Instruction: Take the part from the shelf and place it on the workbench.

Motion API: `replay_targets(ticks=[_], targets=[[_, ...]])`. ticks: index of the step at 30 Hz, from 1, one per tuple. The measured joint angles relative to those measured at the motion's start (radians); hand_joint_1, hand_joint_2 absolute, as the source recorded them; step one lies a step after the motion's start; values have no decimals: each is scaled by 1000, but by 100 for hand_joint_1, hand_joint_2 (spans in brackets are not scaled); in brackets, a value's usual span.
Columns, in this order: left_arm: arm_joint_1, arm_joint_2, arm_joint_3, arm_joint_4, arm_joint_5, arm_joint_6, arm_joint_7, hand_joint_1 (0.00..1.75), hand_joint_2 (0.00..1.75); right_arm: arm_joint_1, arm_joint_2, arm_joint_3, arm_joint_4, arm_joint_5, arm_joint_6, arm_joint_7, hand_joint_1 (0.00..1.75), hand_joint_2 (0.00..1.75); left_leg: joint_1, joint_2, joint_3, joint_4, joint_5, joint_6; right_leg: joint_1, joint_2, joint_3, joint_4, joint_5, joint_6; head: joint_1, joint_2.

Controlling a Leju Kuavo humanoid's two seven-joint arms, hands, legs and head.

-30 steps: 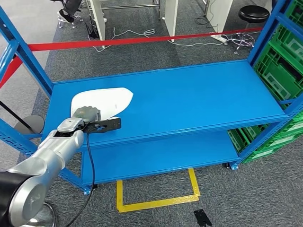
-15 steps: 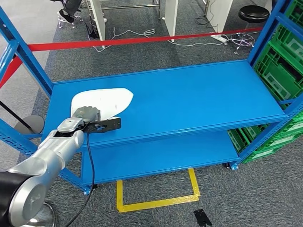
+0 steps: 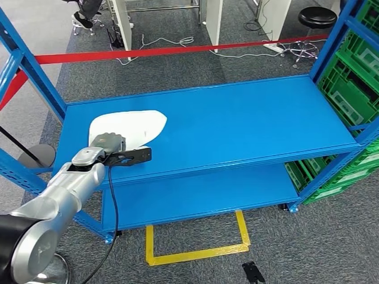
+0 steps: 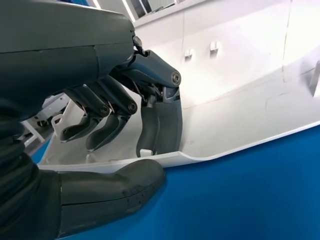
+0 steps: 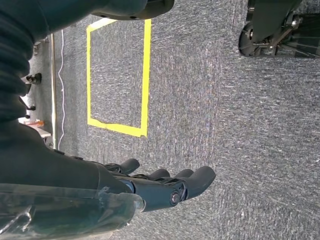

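Note:
A white curved shell part point(image 3: 136, 124) lies at the left end of the blue shelf's upper deck point(image 3: 241, 121). My left hand point(image 3: 106, 142) sits on the part's near end. In the left wrist view the dark fingers point(image 4: 151, 125) curl down onto the inside of the white part point(image 4: 234, 100), and the thumb point(image 4: 113, 187) lies under its rim, so the edge is pinched between them. The part rests on the blue deck. My right hand point(image 5: 162, 185) hangs over the grey carpet with its fingers stretched out and nothing in them.
Blue uprights frame the shelf at both ends. Green crates point(image 3: 357, 65) stack at the right. A red barrier tape point(image 3: 156, 52) runs behind the shelf. A yellow tape square point(image 3: 196, 245) marks the carpet in front, with a small black object point(image 3: 254, 272) beside it.

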Motion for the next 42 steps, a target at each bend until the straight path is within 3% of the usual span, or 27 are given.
replay_targets(ticks=[17, 24, 42], targets=[[0, 2, 0, 0, -34, 88, 1, 175, 175, -2, 0, 0, 0, 5, -1, 0, 0, 175, 0, 0, 0, 0, 0, 0, 0, 0, 0, 0, 0, 0, 0, 0], [-21, -14, -3, -8, -51, 359, -50, 175, 175, 5, 0, -7, 0, -5, -5, 1, 0, 175, 0, 0, -1, 0, 0, 0, 0, -1, -2, 0, 0, 0, 0, 0], [-79, -113, -81, -99, -12, 506, -171, 175, 175, 22, 0, -41, 0, -21, -11, -16, 0, 175, 0, 0, -2, 1, 0, 1, 0, 0, -2, 0, 0, 0, 0, 0]])
